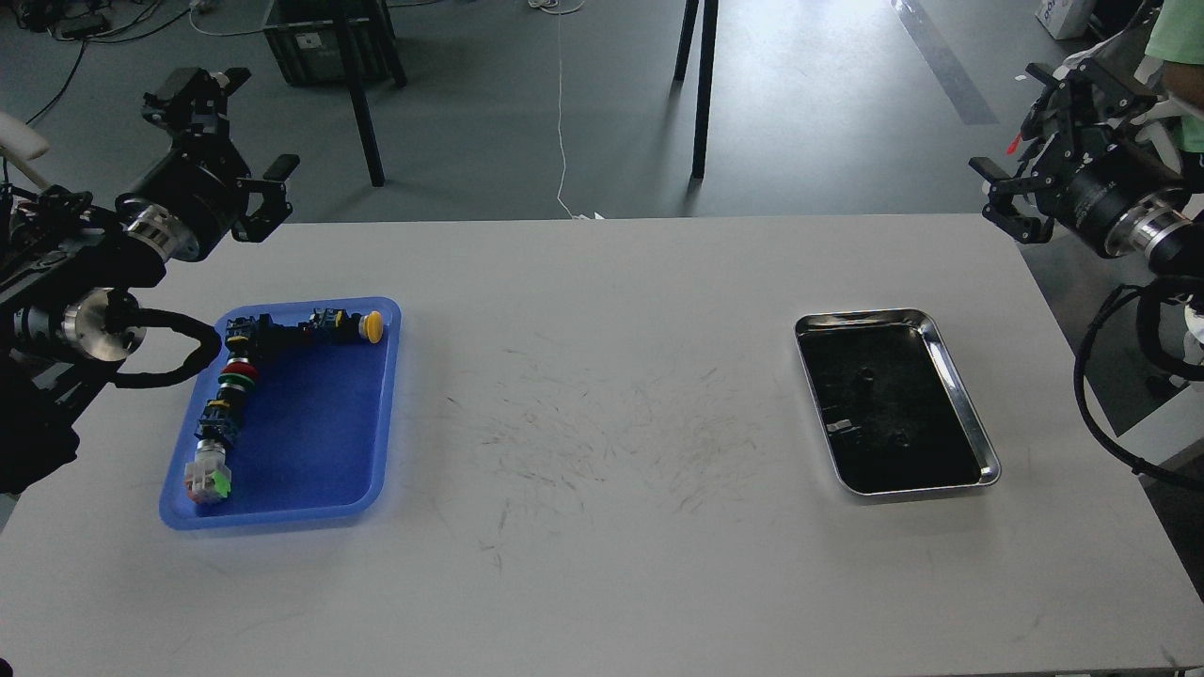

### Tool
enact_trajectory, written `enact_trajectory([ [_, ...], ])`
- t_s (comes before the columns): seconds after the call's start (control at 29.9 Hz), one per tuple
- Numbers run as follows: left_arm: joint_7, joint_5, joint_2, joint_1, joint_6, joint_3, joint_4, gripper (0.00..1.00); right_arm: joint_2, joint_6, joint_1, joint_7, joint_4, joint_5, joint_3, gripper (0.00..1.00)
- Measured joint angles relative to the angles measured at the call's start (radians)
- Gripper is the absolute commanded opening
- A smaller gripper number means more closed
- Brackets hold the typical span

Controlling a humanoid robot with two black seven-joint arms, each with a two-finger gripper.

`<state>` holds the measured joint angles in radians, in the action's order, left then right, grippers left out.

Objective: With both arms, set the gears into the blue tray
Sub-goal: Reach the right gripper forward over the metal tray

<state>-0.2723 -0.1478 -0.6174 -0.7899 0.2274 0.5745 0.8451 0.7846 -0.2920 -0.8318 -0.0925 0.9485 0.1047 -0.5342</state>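
Note:
The blue tray [324, 451] lies on the left of the white table. Two tiny dark rings, the gears [865, 376], show faintly on the dark floor of the steel tray [961, 400] on the right. My left gripper [256, 122] hangs open above the table's far left corner, beyond the blue tray and clear of it. Off the far right corner my right gripper [1006, 120] is open too, well behind the steel tray. Neither gripper holds anything.
A row of push-button switches [235, 376] with yellow, red and green caps lies in an L along the blue tray's left and far sides. Table legs and a dark crate [320, 42] stand on the floor beyond the table.

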Motion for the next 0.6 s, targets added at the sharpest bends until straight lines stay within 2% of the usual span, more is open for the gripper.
enact_trajectory([
  [0.2,-0.034,-0.004,0.001,0.0,-0.009,0.002,0.0,0.99,0.059,-0.002,-0.097,0.022,0.035,0.096,0.22,0.96],
  [0.37,-0.039,-0.004,0.001,0.003,-0.014,0.003,-0.003,0.99,0.072,0.003,-0.169,0.023,0.044,0.165,0.345,0.95],
  [0.6,-0.039,-0.003,0.0,0.005,-0.018,0.008,-0.003,0.99,0.053,0.058,-0.249,0.026,0.045,0.55,0.469,0.94],
])
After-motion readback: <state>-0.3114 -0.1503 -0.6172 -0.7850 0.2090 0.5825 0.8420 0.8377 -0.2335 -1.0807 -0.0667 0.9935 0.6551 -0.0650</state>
